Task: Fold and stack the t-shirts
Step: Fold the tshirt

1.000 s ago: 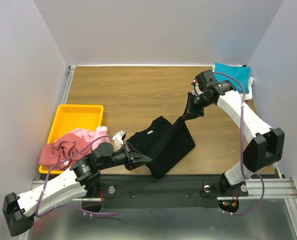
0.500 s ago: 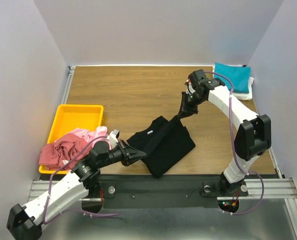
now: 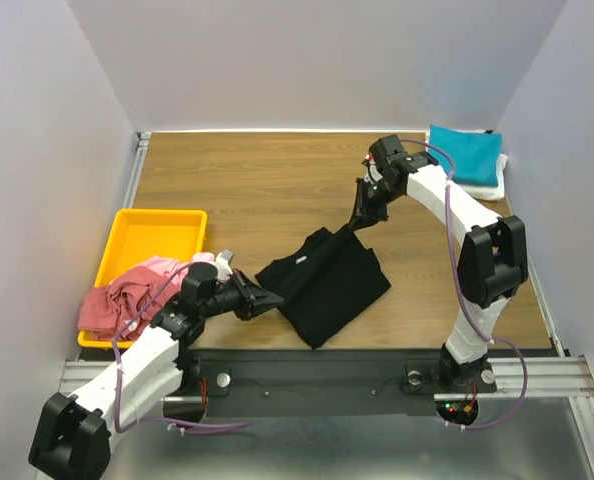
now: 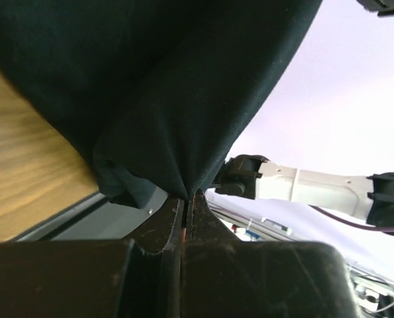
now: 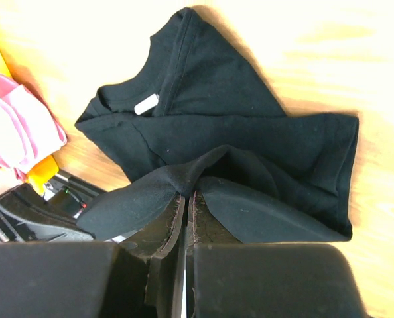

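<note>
The large black t-shirt point(image 3: 327, 285) lies near the table's front edge, pulled out between my two grippers. My left gripper point(image 3: 260, 301) is shut on its near left edge; the left wrist view shows the cloth point(image 4: 170, 99) pinched at the fingertips point(image 4: 188, 196). My right gripper point(image 3: 360, 220) is shut on its far right corner and holds it lifted; the right wrist view shows the shirt point(image 5: 210, 139) with its collar label spread below. A teal shirt point(image 3: 467, 152) lies folded on a white one point(image 3: 490, 186) at the back right. Pink point(image 3: 182, 268) and dusty red point(image 3: 122, 300) shirts lie crumpled at the left.
A yellow tray point(image 3: 157, 232) stands at the left, with the pink and red shirts heaped over its near end. White walls close in the table on three sides. A metal rail point(image 3: 377, 375) runs along the front edge.
My right gripper has moved back and left, lowering the black shirt's corner. My left gripper has drawn back to the left with its edge, stretching the shirt flatter.
</note>
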You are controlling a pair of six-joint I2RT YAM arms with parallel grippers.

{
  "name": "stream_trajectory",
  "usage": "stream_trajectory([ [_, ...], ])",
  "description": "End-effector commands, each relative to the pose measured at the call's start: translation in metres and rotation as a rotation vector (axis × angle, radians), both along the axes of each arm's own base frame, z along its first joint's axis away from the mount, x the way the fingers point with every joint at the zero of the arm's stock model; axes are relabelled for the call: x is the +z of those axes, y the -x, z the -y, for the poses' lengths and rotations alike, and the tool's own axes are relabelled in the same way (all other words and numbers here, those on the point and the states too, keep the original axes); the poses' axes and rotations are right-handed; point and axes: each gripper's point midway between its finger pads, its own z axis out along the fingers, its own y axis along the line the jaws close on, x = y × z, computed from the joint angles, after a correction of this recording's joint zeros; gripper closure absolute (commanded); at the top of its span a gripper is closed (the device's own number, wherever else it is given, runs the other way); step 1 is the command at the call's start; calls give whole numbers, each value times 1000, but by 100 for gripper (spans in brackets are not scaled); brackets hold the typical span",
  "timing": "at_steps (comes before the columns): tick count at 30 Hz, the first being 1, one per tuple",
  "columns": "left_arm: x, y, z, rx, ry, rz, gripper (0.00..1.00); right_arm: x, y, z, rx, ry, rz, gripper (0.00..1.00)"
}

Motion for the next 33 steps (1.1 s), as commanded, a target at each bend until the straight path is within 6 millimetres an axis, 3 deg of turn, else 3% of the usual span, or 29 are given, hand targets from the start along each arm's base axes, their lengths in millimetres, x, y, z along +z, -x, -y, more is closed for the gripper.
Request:
stream_trajectory([
  [1,14,-2,2,-88,-8,85,100,11,-41,-2,-5,-4,150,100],
  [16,-8,-45,-16,-99,-148,100,100,-10,-54,-5,-1,16,130,99],
  [25,-15,-88,-32,-99,-241,106,99,-13,-70,-4,-22,47,150,99],
  [26,-15,-98,-34,-101,-262,118,91,-15,-75,-1,-39,70,161,98],
  [27,-14,-105,-36,-95,-273,131,82,-15,-79,0,-46,78,170,81],
  [28,-15,-112,-43,-77,-294,119,61,-13,-83,0,-52,83,179,69],
  [30,-5,-137,-55,-51,-358,147,36,-5,-97,-1,-64,83,216,36],
  [31,-5,-153,-66,-15,-407,144,23,8,-107,-3,-75,72,253,31],
  [32,20,-172,-70,-5,-442,198,19,13,-112,-4,-79,66,268,24],
  [33,30,-183,-75,11,-472,217,16,20,-116,-4,-82,57,284,19],
])
